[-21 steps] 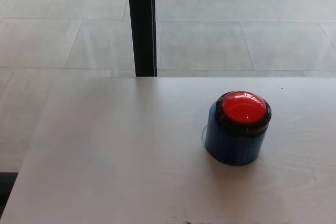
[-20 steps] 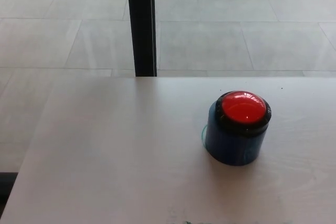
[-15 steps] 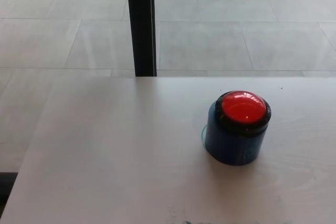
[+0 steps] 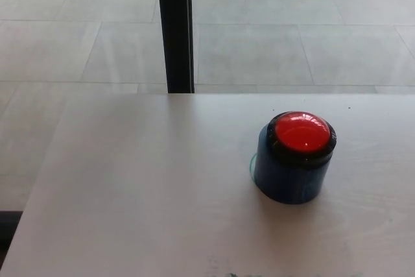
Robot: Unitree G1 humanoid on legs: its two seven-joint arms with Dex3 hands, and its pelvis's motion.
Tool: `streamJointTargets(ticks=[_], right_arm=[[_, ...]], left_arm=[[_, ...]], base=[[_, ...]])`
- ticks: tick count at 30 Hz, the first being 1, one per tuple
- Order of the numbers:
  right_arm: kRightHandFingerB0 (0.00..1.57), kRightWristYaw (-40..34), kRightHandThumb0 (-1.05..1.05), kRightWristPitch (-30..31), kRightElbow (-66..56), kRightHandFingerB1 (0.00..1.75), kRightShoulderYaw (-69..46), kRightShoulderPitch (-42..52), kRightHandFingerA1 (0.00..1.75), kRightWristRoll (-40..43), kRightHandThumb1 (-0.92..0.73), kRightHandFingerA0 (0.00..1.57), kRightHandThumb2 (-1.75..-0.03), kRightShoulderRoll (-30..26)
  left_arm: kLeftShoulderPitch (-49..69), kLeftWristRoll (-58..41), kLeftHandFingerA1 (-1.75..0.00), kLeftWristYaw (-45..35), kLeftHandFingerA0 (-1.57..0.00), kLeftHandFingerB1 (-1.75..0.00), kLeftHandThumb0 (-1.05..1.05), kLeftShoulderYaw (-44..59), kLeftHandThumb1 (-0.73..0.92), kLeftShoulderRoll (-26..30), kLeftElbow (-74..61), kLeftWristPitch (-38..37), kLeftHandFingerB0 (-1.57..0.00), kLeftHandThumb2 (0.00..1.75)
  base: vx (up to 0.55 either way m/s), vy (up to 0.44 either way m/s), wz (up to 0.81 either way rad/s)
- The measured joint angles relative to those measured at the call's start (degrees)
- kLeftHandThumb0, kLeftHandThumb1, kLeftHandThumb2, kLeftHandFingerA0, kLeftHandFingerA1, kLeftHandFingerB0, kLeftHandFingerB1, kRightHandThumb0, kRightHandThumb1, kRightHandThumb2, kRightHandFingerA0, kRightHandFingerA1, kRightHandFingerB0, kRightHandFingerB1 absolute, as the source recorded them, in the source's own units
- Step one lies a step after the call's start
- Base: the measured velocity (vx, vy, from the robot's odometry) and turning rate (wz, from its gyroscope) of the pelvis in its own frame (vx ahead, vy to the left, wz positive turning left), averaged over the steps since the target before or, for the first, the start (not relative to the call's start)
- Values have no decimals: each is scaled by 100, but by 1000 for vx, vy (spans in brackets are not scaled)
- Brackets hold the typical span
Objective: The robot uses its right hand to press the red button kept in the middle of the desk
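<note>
Glossy red dome button (image 4: 301, 132), black-ringed, on dark blue cylindrical base (image 4: 287, 178), stood upright right of centre on pale wood-grain desk (image 4: 142, 186). Nothing touched it. Neither robot hand appeared in head view; open or closed state could not be told. Black vertical post (image 4: 175, 28) and grey tiled floor (image 4: 292, 37) lay beyond far edge. Judged: right hand already on the move. Next move called for right hand entering from right, descending squarely on dome.

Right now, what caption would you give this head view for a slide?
A red button on its blue base waits untouched on the pale desk; neither robot hand is in view.
</note>
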Motion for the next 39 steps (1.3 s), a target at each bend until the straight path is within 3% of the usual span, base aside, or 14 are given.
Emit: streamJointTargets(ticks=[2, 3, 5, 7, 8, 11, 12, 14, 19, 20, 24, 25, 29, 39], right_arm=[[15, -129, -64, 42, -15, 97, -184, -87, 172, 149, -66, 91, -89, -46], [9, -221, -53, 62, -39, 105, -279, -144, 175, 230, -56, 89, -89, -85], [0, -367, -50, 92, -96, 19, -397, -230, 152, 337, -64, 52, -97, -150], [0, -552, -49, 137, -121, 11, -438, -327, 175, 375, -69, 70, -98, -233], [0, -623, -47, 157, -115, 0, -450, -363, 170, 382, -73, 34, -97, -258], [0, -870, -47, 258, -43, 28, -544, -521, 173, 433, -77, 16, -88, -405], [0, -925, -53, 279, -27, 61, -583, -555, 175, 455, -84, 45, -80, -453], [0, -1112, -53, 343, 30, 8, -683, -681, 142, 522, -76, 45, -95, -631], [0, -1540, -51, 541, -22, 12, -671, -1060, 164, 623, -56, 77, -106, -1172], [8, -1593, -48, 569, -74, 82, -651, -1112, 160, 635, -55, 83, -85, -1264], [55, -1683, -26, 597, -408, 86, -412, -1712, 154, 741, -26, 110, -110, -1673], [107, -1676, -27, 597, -426, 74, -326, -1873, 88, 759, -4, 106, -134, -1790], [112, -1583, -42, 597, -748, 69, 257, -2419, 81, 775, -19, 114, -120, -1960], [73, -1236, -9, 634, -2199, 137, 2190, -3823, 173, 660, -61, 90, -110, -1754]], left_arm=[[-48, -42, -110, 8, -19, -86, -55, 74, 92, 55, 77, 1, -12, 106], [-70, -65, -112, 11, -19, -88, -56, 101, 92, 88, 119, 1, -12, 107], [-93, -85, -115, 12, -21, -91, -57, 139, 92, 120, 161, 2, -14, 105], [-113, -88, -116, 14, -20, -92, -57, 153, 92, 125, 179, 2, -14, 107], [-117, -88, -116, 14, -20, -91, -57, 156, 92, 124, 181, 2, -14, 106], [-135, -88, -116, 14, -20, -91, -57, 161, 92, 124, 187, 2, -13, 107], [-141, -88, -116, 14, -22, -88, -56, 161, 92, 124, 188, 2, -12, 105], [-146, -88, -117, 17, -22, -88, -57, 161, 92, 124, 195, 2, -11, 105], [-162, -108, -114, 34, -21, -88, -56, 179, 92, 139, 240, 3, -14, 106], [-162, -114, -113, 38, -22, -90, -56, 184, 92, 151, 252, 3, -15, 107], [-163, -190, -118, 76, -23, -90, -56, 235, 92, 202, 291, 5, -13, 105], [-169, -203, -119, 84, -23, -87, -56, 242, 92, 201, 291, 5, -11, 105], [-161, -223, -118, 118, -24, -88, -55, 221, 92, 206, 302, 8, -11, 105], [-129, -263, -115, 132, -18, -88, -54, 207, 92, 207, 304, 11, -10, 108]], base=[[0, 0, 0], [0, 0, 0], [0, 0, 0], [0, 0, 0], [0, 0, 0], [0, 0, 0], [0, 0, 0], [0, 0, 0], [0, 0, 0], [0, 0, 0], [0, 0, 0], [-56, -15, 7], [0, 0, 0], [0, 0, 0]])
